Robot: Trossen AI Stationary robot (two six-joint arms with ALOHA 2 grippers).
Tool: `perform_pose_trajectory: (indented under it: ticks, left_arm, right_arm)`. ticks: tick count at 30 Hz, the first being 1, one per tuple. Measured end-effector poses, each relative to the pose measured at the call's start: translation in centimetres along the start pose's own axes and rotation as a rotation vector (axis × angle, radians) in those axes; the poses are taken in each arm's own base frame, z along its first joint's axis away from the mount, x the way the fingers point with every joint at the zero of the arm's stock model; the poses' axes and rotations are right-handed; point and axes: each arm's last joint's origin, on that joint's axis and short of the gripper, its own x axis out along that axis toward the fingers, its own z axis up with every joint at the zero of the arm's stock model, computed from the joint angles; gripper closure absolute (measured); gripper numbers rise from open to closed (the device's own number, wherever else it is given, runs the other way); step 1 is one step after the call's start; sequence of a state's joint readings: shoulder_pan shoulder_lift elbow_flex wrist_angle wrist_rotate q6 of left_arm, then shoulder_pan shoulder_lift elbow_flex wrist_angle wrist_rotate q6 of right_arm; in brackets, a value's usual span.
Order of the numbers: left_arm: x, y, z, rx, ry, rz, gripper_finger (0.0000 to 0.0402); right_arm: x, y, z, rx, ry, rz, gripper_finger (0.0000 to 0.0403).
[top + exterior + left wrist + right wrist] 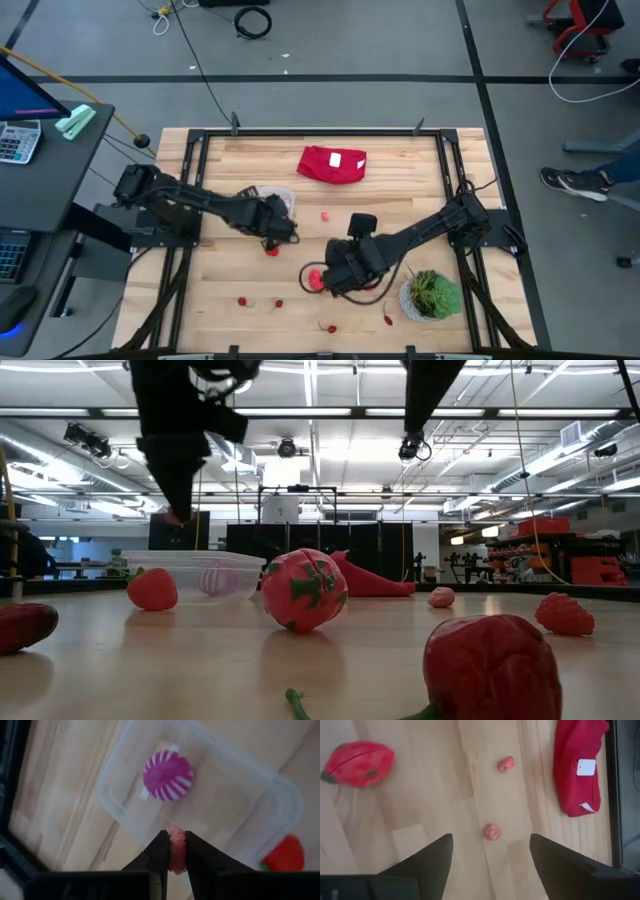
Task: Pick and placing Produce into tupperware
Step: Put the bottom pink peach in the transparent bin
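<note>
Wood counter (220, 270) with scattered produce: nearest in the left wrist view, the left claw (172, 851) pinches a small pink piece (175, 845) right above the near rim of the clear tupperware (250, 805), which holds a purple striped piece (167, 775). Released here it could clip the rim and bounce out beside the red fruit (285, 855) just outside. Farther off, the right claw (490, 851) hovers spread wide over loose pink pieces (492, 831) near the red cloth (580, 765).
</note>
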State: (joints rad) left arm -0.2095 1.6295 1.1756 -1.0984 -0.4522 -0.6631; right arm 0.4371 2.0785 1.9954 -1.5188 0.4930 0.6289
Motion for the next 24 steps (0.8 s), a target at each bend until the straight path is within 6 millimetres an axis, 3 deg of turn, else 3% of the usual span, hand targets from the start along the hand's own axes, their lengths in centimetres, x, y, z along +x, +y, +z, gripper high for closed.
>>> perform_pose_trajectory:
  ticks: [12, 24]
  left_arm:
    - [4.9, -0.3, -1.7, -0.045, 0.011, -0.093, 0.0304]
    - [5.2, -0.6, -1.5, -0.009, -0.03, -0.12, 0.0253]
  right_arm:
    - [0.5, 4.2, -4.2, 0.029, -0.004, -0.08, 0.0129]
    - [1.1, 4.7, -5.0, 0.061, 0.007, -0.099, 0.0129]
